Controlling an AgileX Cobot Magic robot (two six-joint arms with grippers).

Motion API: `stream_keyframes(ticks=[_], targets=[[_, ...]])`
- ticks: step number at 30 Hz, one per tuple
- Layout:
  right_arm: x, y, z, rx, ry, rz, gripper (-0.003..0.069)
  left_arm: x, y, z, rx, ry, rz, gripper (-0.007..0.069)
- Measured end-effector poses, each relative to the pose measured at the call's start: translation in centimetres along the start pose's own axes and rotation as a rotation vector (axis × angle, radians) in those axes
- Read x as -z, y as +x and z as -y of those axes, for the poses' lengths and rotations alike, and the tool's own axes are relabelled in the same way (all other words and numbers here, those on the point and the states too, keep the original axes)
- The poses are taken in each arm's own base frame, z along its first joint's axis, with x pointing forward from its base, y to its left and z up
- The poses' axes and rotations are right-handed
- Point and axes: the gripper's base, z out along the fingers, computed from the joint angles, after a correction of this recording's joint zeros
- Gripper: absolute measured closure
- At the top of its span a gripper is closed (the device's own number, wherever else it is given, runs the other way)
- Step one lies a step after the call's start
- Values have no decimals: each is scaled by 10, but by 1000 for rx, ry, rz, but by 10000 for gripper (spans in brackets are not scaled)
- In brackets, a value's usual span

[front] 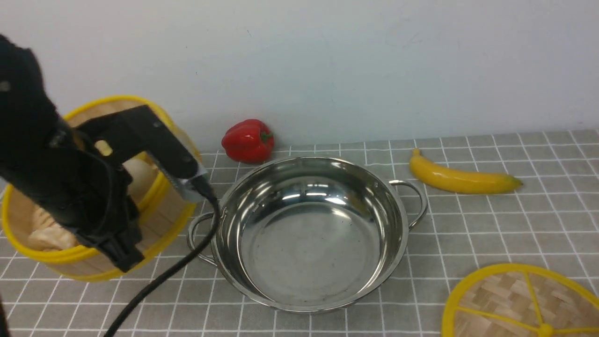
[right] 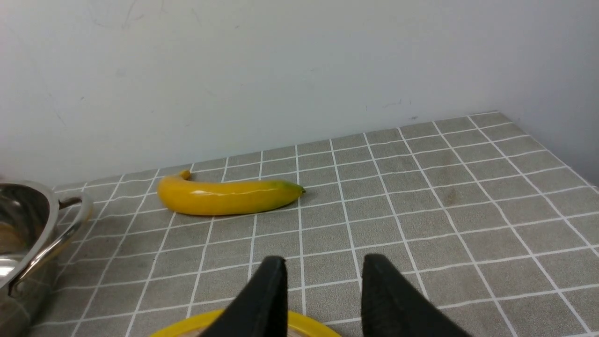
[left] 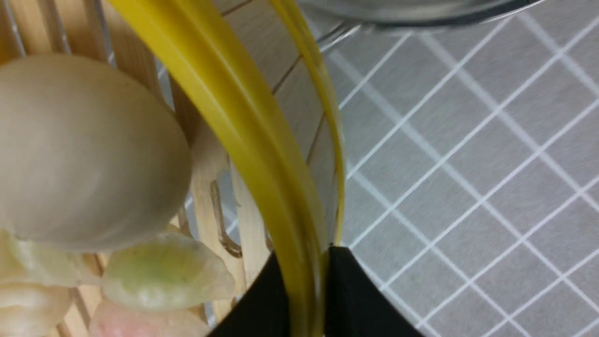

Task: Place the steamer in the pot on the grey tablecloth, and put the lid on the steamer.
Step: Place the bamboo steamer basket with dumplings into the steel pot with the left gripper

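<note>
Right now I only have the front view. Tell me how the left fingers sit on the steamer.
Observer: Left wrist view: the left fingers are shut on the steamer at its yellow rim, one inside the wall, one outside.
Operator: Report the right fingers; they're off my screen.
Observer: Right wrist view: the right fingers are open and empty, with the lid showing its yellow rim between them.
Operator: Check the steamer's load.
Observer: Beside the big pale bun lie a greenish dumpling and a pinkish dumpling.
</note>
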Motion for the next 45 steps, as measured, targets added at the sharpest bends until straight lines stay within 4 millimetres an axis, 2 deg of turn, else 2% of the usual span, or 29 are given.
stream_keyframes(ticks=[3, 4, 5, 8, 9, 12, 14, 16, 23, 45], targets=[[0, 0, 0, 0, 0, 0, 414, -5, -35, 13, -123, 14, 8, 560], [0, 0, 0, 0, 0, 0, 414, -7, -37, 13, -132, 16, 5, 560], [0, 0, 0, 0, 0, 0, 414, -6, -54, 20, -186, 10, 18, 560], [0, 0, 0, 0, 0, 0, 414, -9, -81, 32, -272, -4, 27, 560], [0, 0, 0, 0, 0, 0, 414, -9, -82, 32, -273, -6, 26, 560], [0, 0, 0, 0, 0, 0, 414, -19, -108, 49, -366, -17, 17, 560], [0, 0, 0, 0, 0, 0, 414, -22, -114, 55, -393, -14, 15, 560], [0, 0, 0, 0, 0, 0, 414, -35, -125, 67, -446, 2, -10, 560], [0, 0, 0, 0, 0, 0, 414, -68, -139, 89, -518, 48, -82, 560], [0, 0, 0, 0, 0, 0, 414, -108, -149, 99, -536, 97, -135, 560]])
